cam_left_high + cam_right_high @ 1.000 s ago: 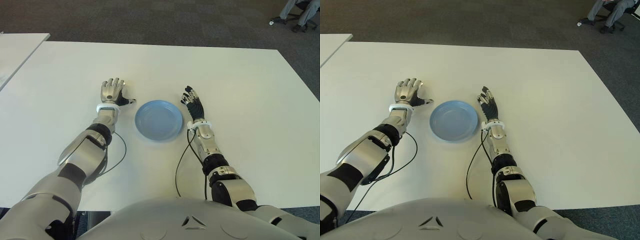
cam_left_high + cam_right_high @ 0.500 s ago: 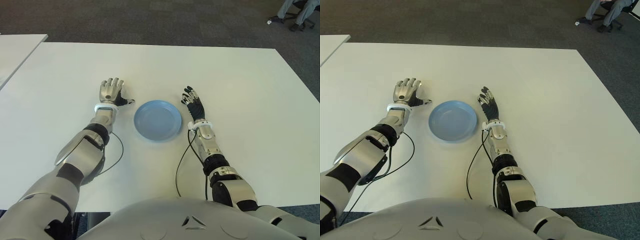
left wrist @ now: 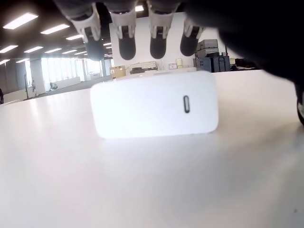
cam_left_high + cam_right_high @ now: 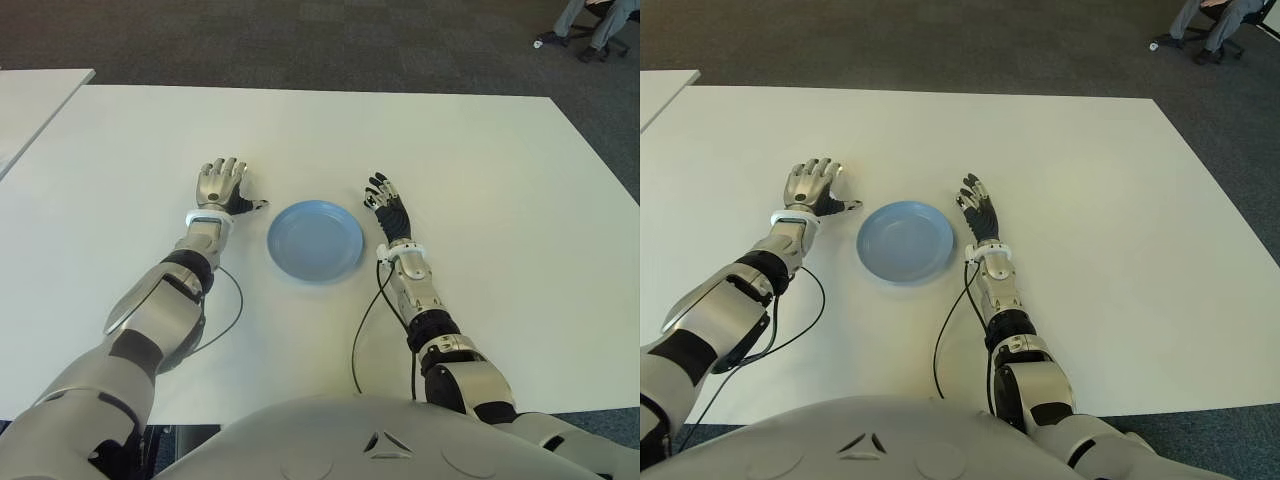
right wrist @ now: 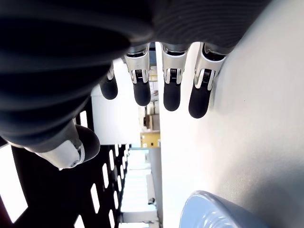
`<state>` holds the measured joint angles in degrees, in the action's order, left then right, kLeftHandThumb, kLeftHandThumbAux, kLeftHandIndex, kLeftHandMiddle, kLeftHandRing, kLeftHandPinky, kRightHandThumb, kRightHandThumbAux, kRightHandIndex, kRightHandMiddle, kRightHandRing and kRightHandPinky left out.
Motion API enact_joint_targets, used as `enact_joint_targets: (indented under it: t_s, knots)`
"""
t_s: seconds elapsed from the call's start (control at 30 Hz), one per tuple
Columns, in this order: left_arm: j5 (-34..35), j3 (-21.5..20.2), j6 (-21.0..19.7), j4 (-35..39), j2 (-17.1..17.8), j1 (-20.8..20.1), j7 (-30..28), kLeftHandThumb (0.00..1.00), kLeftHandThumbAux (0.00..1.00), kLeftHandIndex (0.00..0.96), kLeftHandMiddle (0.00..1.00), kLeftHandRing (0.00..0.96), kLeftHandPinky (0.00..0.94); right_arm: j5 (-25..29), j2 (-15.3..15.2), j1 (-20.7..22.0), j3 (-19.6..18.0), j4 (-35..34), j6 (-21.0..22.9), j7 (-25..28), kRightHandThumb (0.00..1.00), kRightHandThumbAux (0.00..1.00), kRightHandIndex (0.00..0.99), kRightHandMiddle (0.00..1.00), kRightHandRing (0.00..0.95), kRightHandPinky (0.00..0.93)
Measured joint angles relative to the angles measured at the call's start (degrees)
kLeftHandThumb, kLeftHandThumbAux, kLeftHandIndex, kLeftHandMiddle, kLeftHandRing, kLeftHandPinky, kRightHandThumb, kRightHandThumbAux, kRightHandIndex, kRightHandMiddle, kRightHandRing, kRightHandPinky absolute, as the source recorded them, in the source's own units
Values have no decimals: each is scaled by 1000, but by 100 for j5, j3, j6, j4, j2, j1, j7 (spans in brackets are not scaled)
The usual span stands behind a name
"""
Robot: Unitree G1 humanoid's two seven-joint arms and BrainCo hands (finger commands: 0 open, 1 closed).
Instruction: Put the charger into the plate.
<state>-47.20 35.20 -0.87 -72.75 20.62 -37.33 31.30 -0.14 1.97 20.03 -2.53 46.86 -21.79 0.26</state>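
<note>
**A:** Where is the charger (image 3: 155,103) sitting?

**B:** It is lying on the table (image 4: 480,160), under the left hand (image 4: 221,186). The fingers (image 3: 124,37) are hanging spread above it and are not touching it. The eye views are not showing it, because the hand is covering it.

**A:** Which way is it lying?

**B:** Its long side is running across the palm.

**A:** Where is the plate (image 4: 315,240)?

**B:** It is sitting just beside the left hand, toward the robot's right. The left hand is much nearer the charger.

**A:** And the right hand (image 4: 387,208)?

**B:** It is showing on the plate's other side, fingers spread, holding nothing.

**A:** Is there room?

**B:** Yes. The table edges are lying well apart from everything.
</note>
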Motion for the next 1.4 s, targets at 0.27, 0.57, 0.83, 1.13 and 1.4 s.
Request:
enact_joint_targets:
  t_s: [0.27,0.57,0.83,1.13,1.4]
  knots:
    - [9,100,802,110,465,219,90,37,500,0,0,0,0,1,-21,-7,-5,3,-1,29,0,549,60,127,123,132]
    - [136,132,1763,452,1033,597,106,34,523,0,0,0,22,21,-20,-11,-32,36,-66,51,0,556,69,145,141,154]
    - [296,103,2330,962,1529,1110,157,68,552,0,0,0,26,50,-21,-7,-77,102,-140,105,0,560,69,154,150,161]
    - [396,-60,2736,1563,2039,1679,155,107,574,0,0,0,23,61,-74,0,-104,176,-176,198,0,558,62,158,156,165]
    - [479,-231,2823,1997,2284,2047,75,128,578,0,0,0,23,63,-96,23,-124,225,-184,238,0,561,63,171,165,173]
